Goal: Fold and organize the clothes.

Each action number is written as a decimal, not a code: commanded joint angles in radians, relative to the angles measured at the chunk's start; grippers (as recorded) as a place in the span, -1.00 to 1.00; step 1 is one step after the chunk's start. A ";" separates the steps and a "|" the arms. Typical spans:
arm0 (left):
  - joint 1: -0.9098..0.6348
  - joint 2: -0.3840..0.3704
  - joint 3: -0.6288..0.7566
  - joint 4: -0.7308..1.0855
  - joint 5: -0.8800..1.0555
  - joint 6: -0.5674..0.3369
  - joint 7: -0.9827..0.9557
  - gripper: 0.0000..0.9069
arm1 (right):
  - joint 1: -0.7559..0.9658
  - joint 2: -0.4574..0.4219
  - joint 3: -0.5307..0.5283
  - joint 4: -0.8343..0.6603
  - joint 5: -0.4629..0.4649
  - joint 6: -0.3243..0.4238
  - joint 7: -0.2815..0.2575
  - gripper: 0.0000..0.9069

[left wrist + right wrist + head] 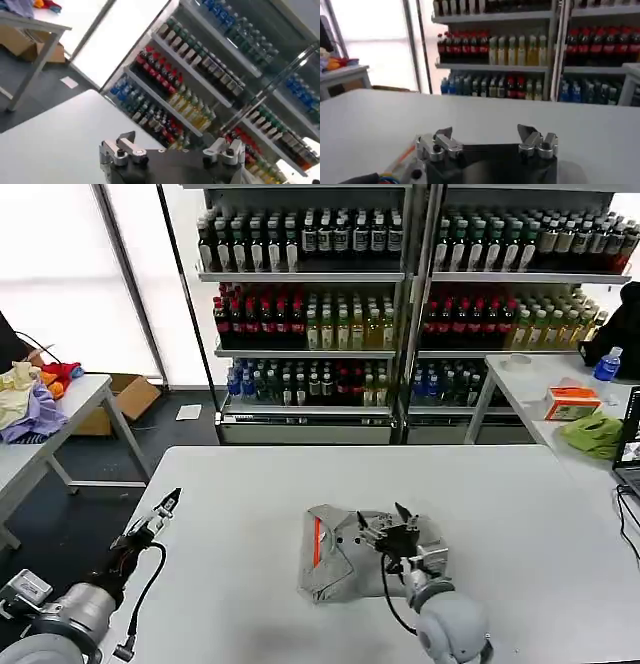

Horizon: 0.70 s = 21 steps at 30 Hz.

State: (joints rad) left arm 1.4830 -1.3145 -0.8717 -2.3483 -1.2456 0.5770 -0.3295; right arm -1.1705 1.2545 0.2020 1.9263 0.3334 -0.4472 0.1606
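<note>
The clothes are one light grey shirt [335, 569], lying folded into a compact bundle in the middle of the white table [250, 484]. Its orange-red neck lining [317, 542] shows along its left side. My right gripper [384, 520] hovers over the bundle's right half, open, with nothing between its fingers. In the right wrist view the right gripper [485, 134] has its jaws wide apart over bare tabletop, and a strip of the orange-red lining [404, 154] shows beside the wrist. My left gripper [166, 505] is held off near the table's left edge, open and empty; in the left wrist view the left gripper [172, 145] points toward the shelves.
Shelves of bottles [310, 304] stand behind the table. A side table at the left carries a yellow-purple-red clothes pile [30, 396]. At the right, another table holds a green cloth [592, 434] and an orange box [572, 401]; a laptop edge [630, 446] is near.
</note>
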 commanded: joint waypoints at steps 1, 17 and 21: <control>0.016 -0.004 -0.015 0.007 0.000 0.000 0.004 1.00 | 0.013 0.032 -0.114 -0.113 -0.062 -0.077 0.153 1.00; -0.032 0.017 0.003 0.045 0.009 0.000 0.016 1.00 | -0.055 -0.074 0.052 0.134 0.145 0.054 0.051 1.00; -0.029 0.030 -0.001 0.043 0.012 0.000 0.029 1.00 | -0.076 -0.121 0.217 0.242 0.158 0.116 -0.010 1.00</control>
State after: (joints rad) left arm 1.4581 -1.3000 -0.8686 -2.3132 -1.2364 0.5768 -0.3116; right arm -1.2141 1.2057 0.1893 1.9492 0.3779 -0.4892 0.2447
